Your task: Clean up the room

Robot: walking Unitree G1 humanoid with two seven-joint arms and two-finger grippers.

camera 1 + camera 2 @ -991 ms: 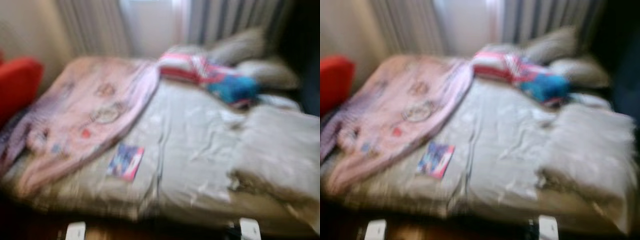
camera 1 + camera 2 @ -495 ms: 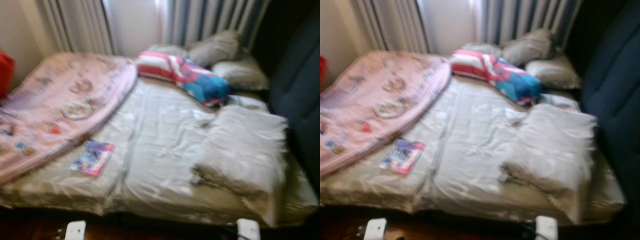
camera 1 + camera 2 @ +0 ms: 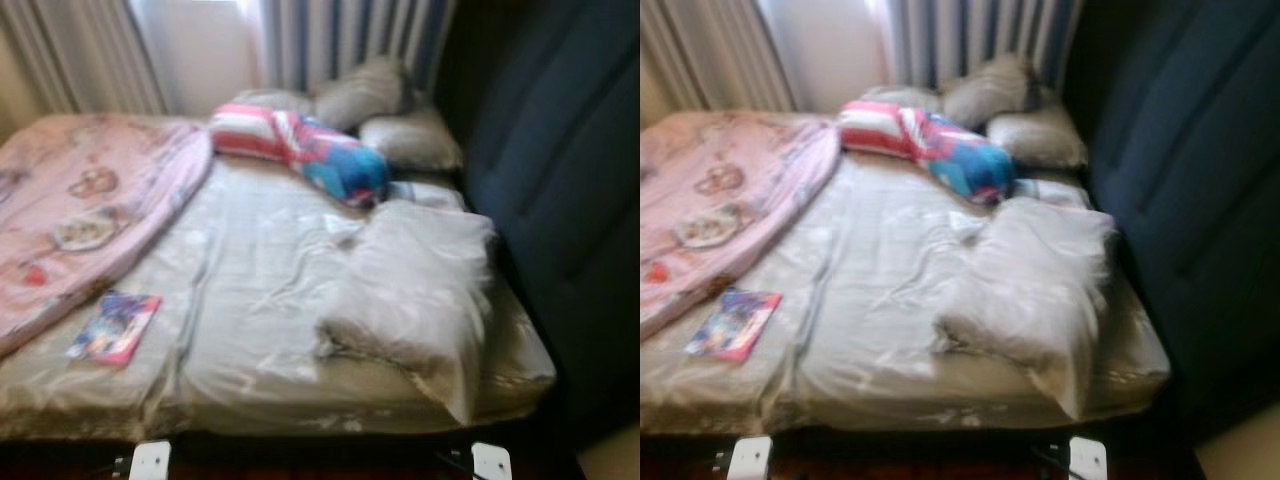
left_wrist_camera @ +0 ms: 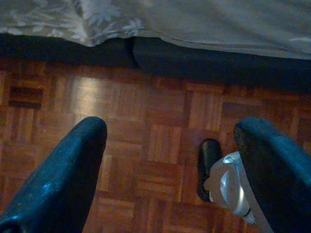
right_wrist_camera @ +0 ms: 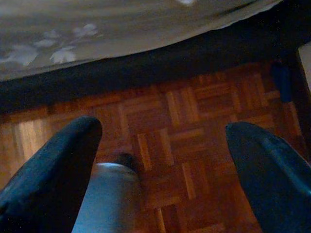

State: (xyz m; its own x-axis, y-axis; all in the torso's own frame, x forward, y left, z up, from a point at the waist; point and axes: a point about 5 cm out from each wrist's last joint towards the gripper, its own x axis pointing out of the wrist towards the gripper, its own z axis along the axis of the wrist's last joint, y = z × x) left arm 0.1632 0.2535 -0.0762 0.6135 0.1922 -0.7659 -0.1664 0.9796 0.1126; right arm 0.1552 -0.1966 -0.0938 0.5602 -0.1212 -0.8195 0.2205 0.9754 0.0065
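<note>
A bed with a grey sheet (image 3: 260, 290) fills the space before me. On it lie a pink patterned blanket (image 3: 80, 210) at the left, a small colourful book (image 3: 113, 326) near the front left edge, a crumpled grey duvet (image 3: 415, 285) at the right, and a red, white and blue cushion (image 3: 300, 150) at the back. Both arms hang low over the parquet floor (image 4: 160, 141) beside the bed's edge. My left gripper (image 4: 170, 165) is open with nothing between its fingers. My right gripper (image 5: 163, 165) is open too, over bare parquet (image 5: 194, 131).
Grey pillows (image 3: 385, 115) lie at the head of the bed under striped curtains (image 3: 340, 40). A dark blue padded headboard or wall panel (image 3: 555, 190) runs along the right side. My own foot (image 4: 210, 165) shows on the floor.
The whole view has swung to the right: the bed has slid left in the picture, the red object at the left is gone and the dark blue panel has come in.
</note>
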